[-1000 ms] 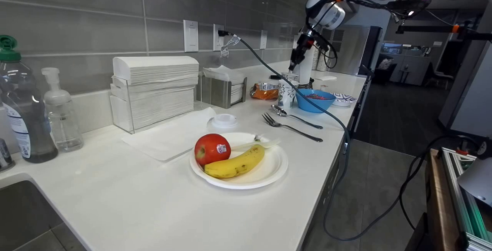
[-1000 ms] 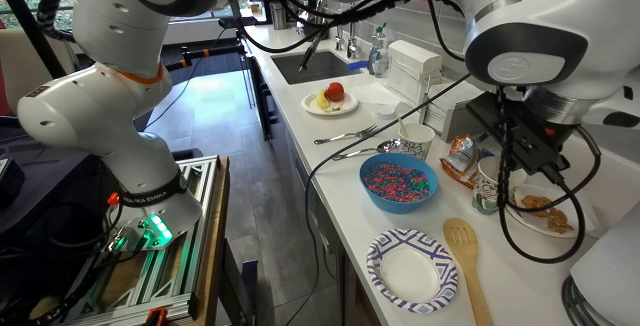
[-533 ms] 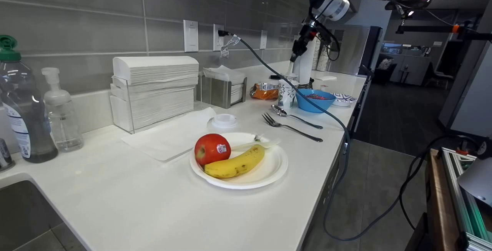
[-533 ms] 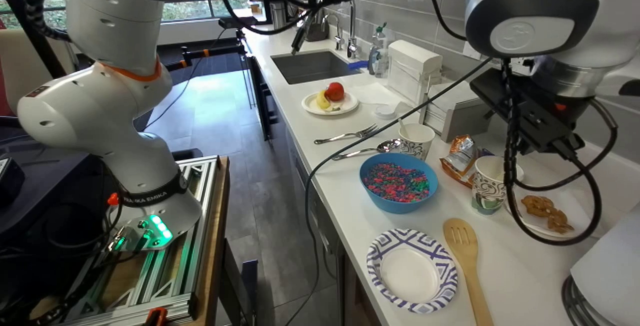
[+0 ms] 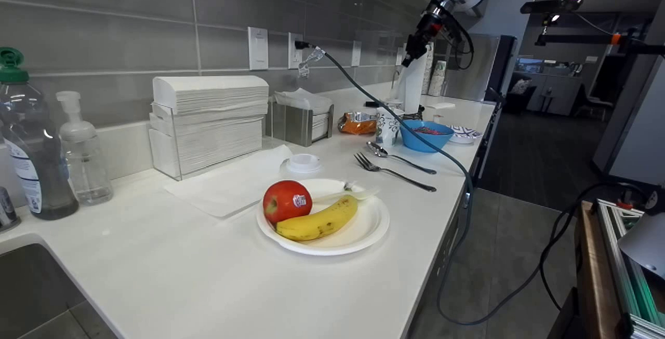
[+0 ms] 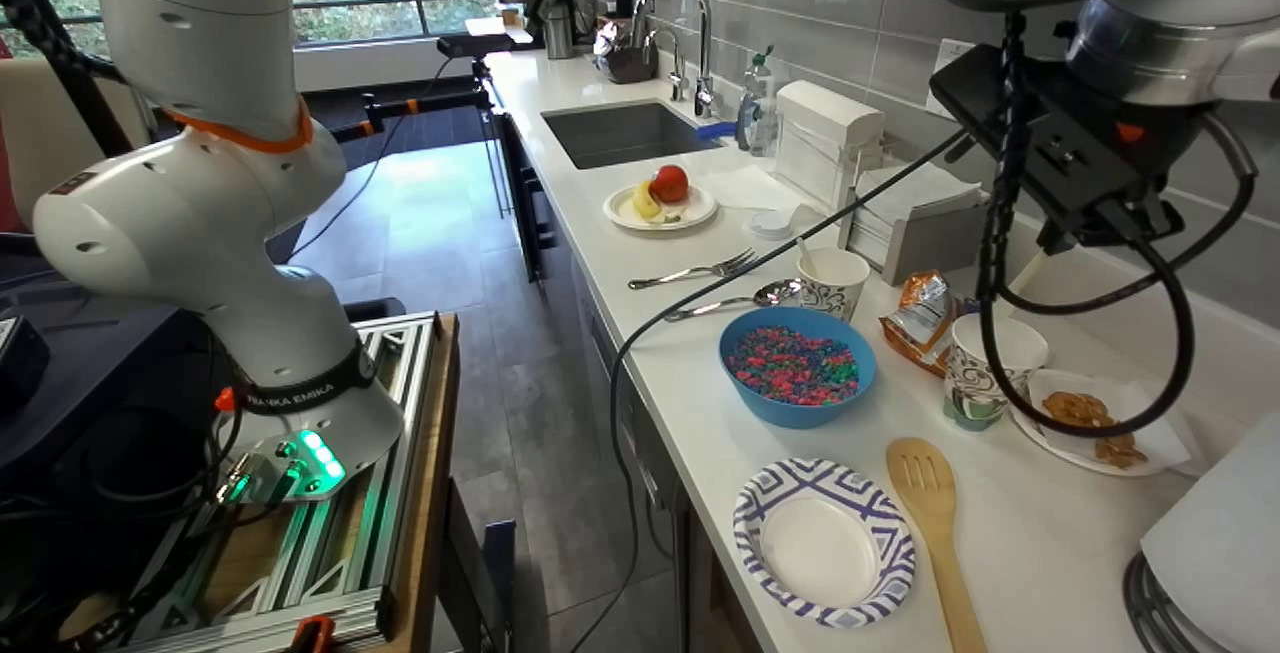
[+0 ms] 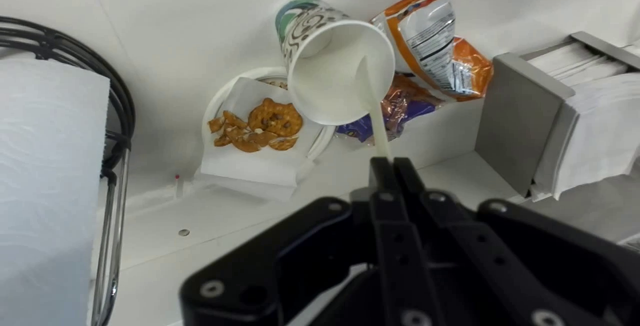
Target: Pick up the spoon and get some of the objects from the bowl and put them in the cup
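My gripper [image 7: 392, 161] is shut on the upper end of a pale, thin spoon [image 7: 378, 129]. The spoon also shows below the gripper [image 5: 406, 63] in an exterior view. In the wrist view it points down across the mouth of a patterned paper cup [image 7: 304, 31]; I cannot tell whether its tip is inside or above the rim. That cup [image 6: 968, 393] stands beside a plate of cookies. The blue bowl [image 6: 795, 415] holds small pink, blue and green pieces, and shows in both exterior views [image 5: 415, 140]. The fingertips are mostly hidden behind the wrist and cables in an exterior view.
Another paper cup [image 6: 835, 283] with a pale handle stands behind the bowl. A metal spoon [image 6: 730, 303], a fork [image 6: 690, 273], a snack bag [image 7: 432, 41], the cookie plate [image 7: 212, 121], a wooden spatula [image 6: 930, 503] and a paper towel roll [image 7: 45, 191] lie around. A dark cable [image 6: 700, 293] crosses the counter.
My gripper and arm have risen steadily, moving right in an exterior view. The spoon has come up with the gripper, and more of it shows. Bowl and cups have not moved.
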Tool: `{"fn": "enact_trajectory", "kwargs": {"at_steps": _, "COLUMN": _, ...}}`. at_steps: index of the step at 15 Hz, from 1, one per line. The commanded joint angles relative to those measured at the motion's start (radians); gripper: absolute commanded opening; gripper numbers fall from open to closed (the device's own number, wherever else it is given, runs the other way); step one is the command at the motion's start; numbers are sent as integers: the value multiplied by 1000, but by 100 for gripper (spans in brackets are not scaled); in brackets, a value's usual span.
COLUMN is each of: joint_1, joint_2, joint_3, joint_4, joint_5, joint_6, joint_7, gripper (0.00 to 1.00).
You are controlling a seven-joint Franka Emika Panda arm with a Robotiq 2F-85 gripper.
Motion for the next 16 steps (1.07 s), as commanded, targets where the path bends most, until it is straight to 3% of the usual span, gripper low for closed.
{"fn": "enact_trajectory", "kwargs": {"at_steps": 1, "joint_1": -32, "joint_2": -87, "joint_3": -27, "joint_4": -85, "joint_5": 104, "joint_6": -44, "joint_7": -25, "gripper": 1}}
{"fn": "enact_trajectory", "kwargs": {"at_steps": 11, "joint_1": -53, "joint_2": -131, "joint_3": -143, "joint_4": -169, "joint_5": 101, "joint_6": -477, "joint_7": -258, "gripper": 1}}
{"fn": "enact_trajectory", "kwargs": {"at_steps": 12, "joint_1": -40, "joint_2": -111, "joint_3": -159, "joint_4": -128, "joint_5": 99, "joint_6": -429, "joint_7": -211, "gripper": 4}}
{"fn": "enact_trajectory", "kwargs": {"at_steps": 15, "joint_1": -37, "joint_2": -110, "joint_3": -160, "joint_4": -142, "joint_5": 99, "joint_6": -462, "joint_7": -239, "gripper": 4}}
{"fn": "enact_trajectory", "kwargs": {"at_steps": 16, "joint_1": -24, "joint_2": -101, "joint_3": -163, "joint_4": -138, "joint_5": 67, "joint_6": -426, "joint_7": -235, "gripper": 1}}
